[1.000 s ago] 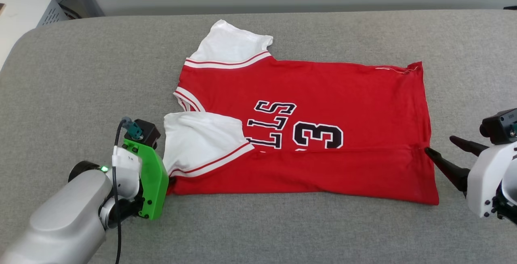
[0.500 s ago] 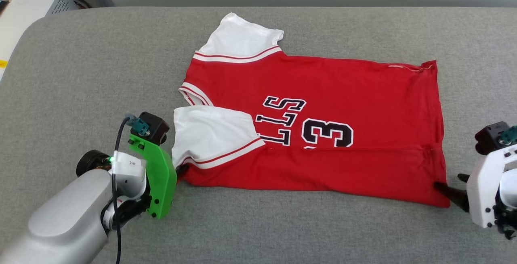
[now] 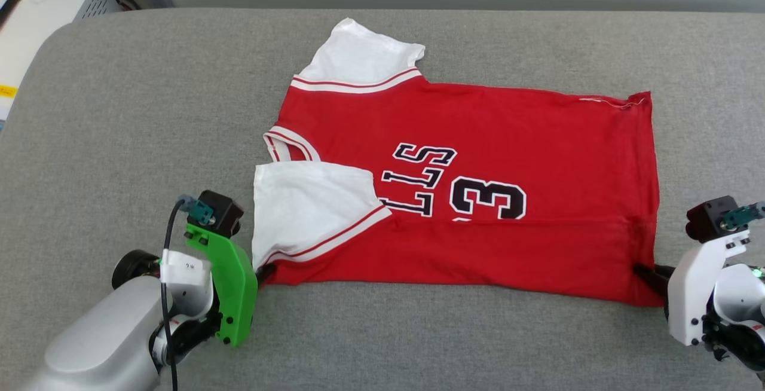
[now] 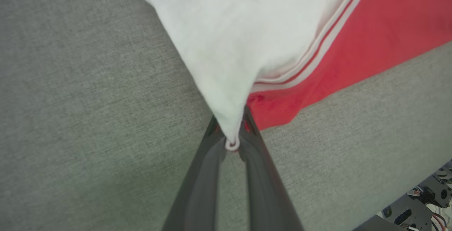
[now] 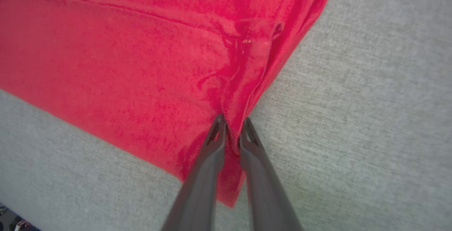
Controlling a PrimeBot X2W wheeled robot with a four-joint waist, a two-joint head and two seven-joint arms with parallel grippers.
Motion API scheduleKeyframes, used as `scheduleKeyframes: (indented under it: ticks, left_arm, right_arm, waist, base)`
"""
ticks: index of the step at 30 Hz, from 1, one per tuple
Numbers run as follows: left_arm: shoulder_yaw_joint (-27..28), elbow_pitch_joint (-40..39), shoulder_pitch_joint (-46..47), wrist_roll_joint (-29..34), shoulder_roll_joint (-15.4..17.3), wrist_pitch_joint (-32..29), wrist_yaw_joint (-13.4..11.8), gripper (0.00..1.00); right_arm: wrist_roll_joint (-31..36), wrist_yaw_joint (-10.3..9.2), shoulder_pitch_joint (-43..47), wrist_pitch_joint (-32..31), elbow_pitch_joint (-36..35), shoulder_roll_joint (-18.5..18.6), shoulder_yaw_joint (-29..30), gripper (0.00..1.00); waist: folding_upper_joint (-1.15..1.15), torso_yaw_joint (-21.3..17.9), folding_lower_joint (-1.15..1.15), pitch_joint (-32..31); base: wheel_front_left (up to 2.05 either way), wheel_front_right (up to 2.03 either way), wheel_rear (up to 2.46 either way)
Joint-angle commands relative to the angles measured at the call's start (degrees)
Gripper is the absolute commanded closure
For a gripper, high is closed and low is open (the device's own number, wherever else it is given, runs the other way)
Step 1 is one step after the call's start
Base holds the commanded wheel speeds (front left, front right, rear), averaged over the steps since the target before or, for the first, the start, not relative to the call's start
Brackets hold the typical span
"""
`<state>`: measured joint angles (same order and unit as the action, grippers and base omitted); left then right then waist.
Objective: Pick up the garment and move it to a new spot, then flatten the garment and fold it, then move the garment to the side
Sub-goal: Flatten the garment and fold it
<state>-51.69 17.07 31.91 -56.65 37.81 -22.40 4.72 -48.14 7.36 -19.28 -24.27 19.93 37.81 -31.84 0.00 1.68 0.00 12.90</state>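
Note:
The garment [image 3: 478,140], a red jersey with white sleeves and black lettering, lies flat on the grey padded surface [image 3: 149,110], its near long edge folded over. My left gripper [image 3: 265,272] sits at its near left corner. In the left wrist view the left gripper [image 4: 232,132] is shut on the tip of the white sleeve [image 4: 247,29] and the red cloth under it. My right gripper [image 3: 645,274] is at the near right hem corner. In the right wrist view the right gripper [image 5: 233,125] pinches a ridge of the red cloth [image 5: 123,47] between its fingers.
A white equipment box [image 3: 42,2] stands beyond the surface's far left corner. The surface's front edge runs close behind my arms, with robot base parts [image 4: 423,209] below it. Bare grey padding stretches left, right and beyond the jersey.
The head camera has shifted a little. My right gripper has moved from beside the right hem, open, to the near right corner and closed on the cloth. The left gripper has kept its hold.

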Motion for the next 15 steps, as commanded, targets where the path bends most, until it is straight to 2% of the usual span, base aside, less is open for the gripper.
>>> scheduleKeyframes:
  ticks: [1, 7, 15]
  left_arm:
    - [0.32, 0.03, -1.42, -0.95, 0.10, 0.58, -0.32, 1.00]
    - [0.67, -2.37, -4.46, -2.35, 2.62, 0.84, -0.68, 1.00]
    - [0.14, -9.58, -8.62, -3.28, 5.72, -0.31, -3.29, 1.00]
  right_arm:
    - [-1.30, 0.13, 0.80, 0.84, -0.01, -0.57, -1.34, 1.00]
    - [-3.16, 0.13, 3.37, 3.94, -5.20, 3.69, 0.16, 1.00]
    - [-6.23, 0.13, 8.30, 1.73, -10.16, 8.44, 3.90, 1.00]
  waist:
    - [0.00, -0.55, 0.00, -2.08]
    - [0.00, -0.83, 0.00, -5.63]
    - [0.00, -0.72, 0.00, -6.52]
  base:
    - [0.00, 0.00, 0.00]
    - [0.00, 0.00, 0.00]
    - [0.00, 0.00, 0.00]
